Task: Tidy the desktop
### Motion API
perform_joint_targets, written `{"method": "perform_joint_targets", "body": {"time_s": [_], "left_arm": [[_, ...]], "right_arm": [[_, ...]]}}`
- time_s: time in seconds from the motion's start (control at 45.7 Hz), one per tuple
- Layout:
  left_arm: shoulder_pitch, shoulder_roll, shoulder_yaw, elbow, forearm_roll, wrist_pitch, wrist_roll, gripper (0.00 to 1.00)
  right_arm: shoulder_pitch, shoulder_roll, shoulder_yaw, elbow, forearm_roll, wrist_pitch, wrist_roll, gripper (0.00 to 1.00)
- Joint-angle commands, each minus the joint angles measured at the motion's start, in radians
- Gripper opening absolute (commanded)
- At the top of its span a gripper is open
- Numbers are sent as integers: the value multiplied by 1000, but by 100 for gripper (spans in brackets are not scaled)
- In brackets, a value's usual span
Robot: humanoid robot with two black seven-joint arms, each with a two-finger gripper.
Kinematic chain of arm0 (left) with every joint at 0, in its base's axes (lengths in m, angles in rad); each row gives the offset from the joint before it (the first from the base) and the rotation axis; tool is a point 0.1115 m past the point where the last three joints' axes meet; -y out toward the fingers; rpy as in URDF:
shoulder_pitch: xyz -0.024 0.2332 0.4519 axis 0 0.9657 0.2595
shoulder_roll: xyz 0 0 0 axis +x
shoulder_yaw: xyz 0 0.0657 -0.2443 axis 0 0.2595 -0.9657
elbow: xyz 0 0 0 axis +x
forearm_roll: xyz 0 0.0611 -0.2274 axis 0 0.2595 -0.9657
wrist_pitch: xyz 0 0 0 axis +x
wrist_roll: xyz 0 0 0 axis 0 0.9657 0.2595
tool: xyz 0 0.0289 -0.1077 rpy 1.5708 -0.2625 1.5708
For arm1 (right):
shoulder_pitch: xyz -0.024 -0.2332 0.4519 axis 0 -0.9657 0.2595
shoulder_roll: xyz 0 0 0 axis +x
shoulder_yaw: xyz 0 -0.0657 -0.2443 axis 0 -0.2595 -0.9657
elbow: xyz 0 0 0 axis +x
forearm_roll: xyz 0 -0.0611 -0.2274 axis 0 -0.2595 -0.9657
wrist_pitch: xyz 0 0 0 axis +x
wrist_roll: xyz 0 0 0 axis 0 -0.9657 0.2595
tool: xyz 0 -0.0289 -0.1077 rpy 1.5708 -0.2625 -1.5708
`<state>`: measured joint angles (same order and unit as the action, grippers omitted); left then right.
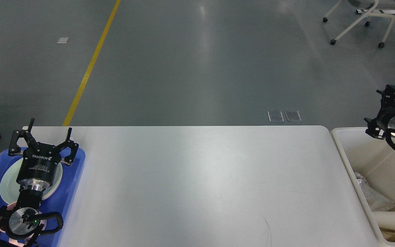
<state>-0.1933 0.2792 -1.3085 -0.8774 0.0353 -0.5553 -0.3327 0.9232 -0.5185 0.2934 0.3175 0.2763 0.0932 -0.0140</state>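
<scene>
Glossy white rectangular desktop [197, 185]; left gripper [41, 135] fingers spread over one blue plastic tray [77, 168] holding one pale plate [7, 178]; right gripper [389, 94] state unclear, above one cream plastic bin [345, 151].

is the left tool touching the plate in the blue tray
Cannot tell. In the head view the open left tool overlaps the plate in the blue tray, but one top-down angle shows neither contact nor gap.

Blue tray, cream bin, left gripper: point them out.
blue tray [77, 164], head view, bare right rim.
cream bin [346, 157], head view, left wall.
left gripper [41, 137], head view, midway between its spread fingertips, above the tray.
</scene>
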Motion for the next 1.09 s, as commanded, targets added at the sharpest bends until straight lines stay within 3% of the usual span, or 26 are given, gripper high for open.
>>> {"method": "perform_joint_targets", "body": {"time_s": [0.0, 0.175, 0.285, 0.328, 0.416, 0.482, 0.569, 0.7, 1.073], "left_arm": [[0, 0, 0, 0, 0, 0, -2, 96], [0, 0, 0, 0, 0, 0, -2, 96], [0, 0, 0, 0, 0, 0, -2, 96], [0, 0, 0, 0, 0, 0, -2, 96], [0, 0, 0, 0, 0, 0, -2, 96], [0, 0, 0, 0, 0, 0, -2, 96], [0, 0, 0, 0, 0, 0, -2, 96], [0, 0, 0, 0, 0, 0, -2, 96], [0, 0, 0, 0, 0, 0, -2, 96]], "right_arm": [[-73, 23, 311, 116, 0, 5, 5, 100], [-250, 49, 633, 345, -14, 20, 11, 100], [-337, 87, 745, 434, -135, 25, 25, 100], [-366, 104, 777, 462, -224, 40, 63, 100], [-440, 159, 854, 500, -399, 54, 201, 100], [-504, 211, 908, 532, -517, 59, 279, 100], [-579, 256, 946, 554, -656, 62, 339, 100], [-621, 267, 932, 534, -692, 94, 446, 100], [-624, 308, 926, 506, -687, 76, 459, 100]]}}
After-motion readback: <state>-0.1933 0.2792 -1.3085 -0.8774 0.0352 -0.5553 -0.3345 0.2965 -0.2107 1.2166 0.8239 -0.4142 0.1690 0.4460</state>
